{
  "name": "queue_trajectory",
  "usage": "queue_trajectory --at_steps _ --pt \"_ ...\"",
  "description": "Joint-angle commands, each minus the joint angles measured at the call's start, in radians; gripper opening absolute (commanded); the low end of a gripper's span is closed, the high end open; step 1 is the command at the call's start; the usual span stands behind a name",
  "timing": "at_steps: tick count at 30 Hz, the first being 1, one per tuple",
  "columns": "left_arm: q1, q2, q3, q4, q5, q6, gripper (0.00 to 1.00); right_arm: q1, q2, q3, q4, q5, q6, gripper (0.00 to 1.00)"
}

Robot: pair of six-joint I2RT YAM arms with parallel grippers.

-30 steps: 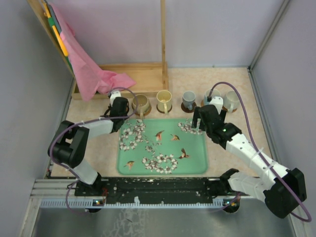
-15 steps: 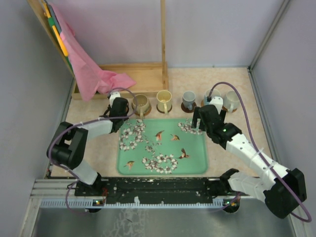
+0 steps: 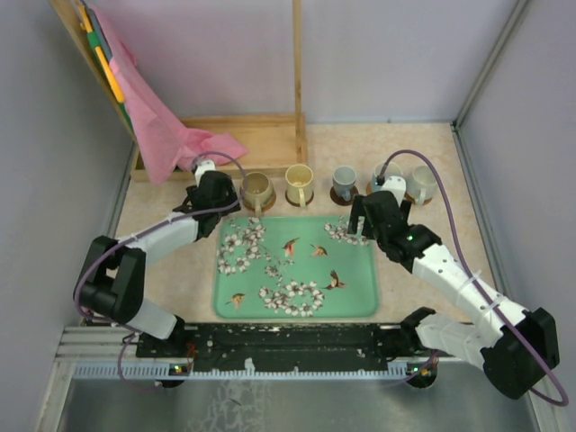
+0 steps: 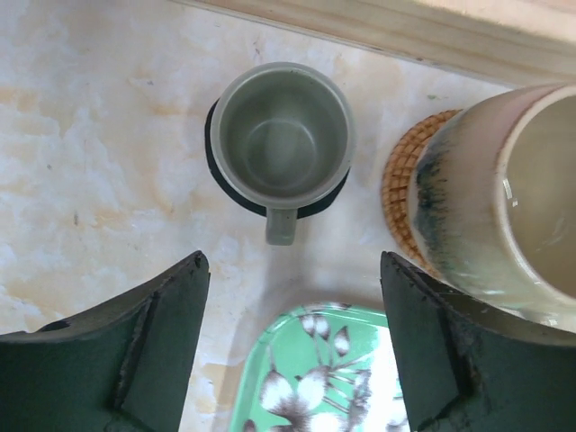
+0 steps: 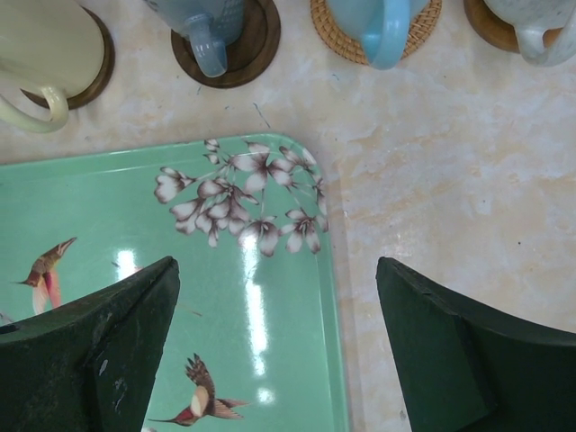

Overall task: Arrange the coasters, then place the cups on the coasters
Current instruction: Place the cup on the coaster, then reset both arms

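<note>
Okay, small cup [image 4: 283, 135] sits on its dark coaster [image 4: 220, 180]; the risk now is the pull-out.
Left gripper [image 4: 290, 270] is spread wide and empty, with the cup just ahead, its handle pointing back at it. A skewed retreat could clip that handle or the tan mug [image 4: 504, 198] alongside, knocking either off-centre.

We see a glossy green tray [image 5: 252, 315] throwing back the light on a smooth, marbled tabletop [image 4: 99, 162]. At three o'clock of the satin-glazed small mug [image 4: 281, 135] lies a rough woven coaster [image 4: 400, 193]. The soft pink cloth [image 3: 153, 126] drapes over a bare wooden frame [image 3: 261, 139].
</note>
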Motion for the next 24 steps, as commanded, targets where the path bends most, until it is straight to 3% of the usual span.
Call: queue_trajectory --at_steps 1,8,9,10,24 --pt "-0.015 -0.046 0.036 -0.072 0.021 -0.003 0.86 -0.014 -0.027 0.040 0.064 -0.025 -0.016 0.91" --pt "-0.057 -0.115 0.041 -0.134 0.018 -0.006 0.89 -0.014 -0.027 0.047 0.074 -0.070 -0.008 0.91" --pt "-0.066 -0.125 0.041 -0.142 0.021 -0.006 0.99 -0.014 -0.027 0.049 0.075 -0.070 -0.006 0.92" --pt "-0.074 -0.137 0.042 -0.149 0.020 -0.007 1.00 -0.014 -0.028 0.051 0.075 -0.070 -0.003 0.92" --pt "-0.186 -0.276 0.034 -0.237 -0.013 -0.041 1.00 -0.014 -0.048 0.071 0.045 -0.062 0.019 0.93"
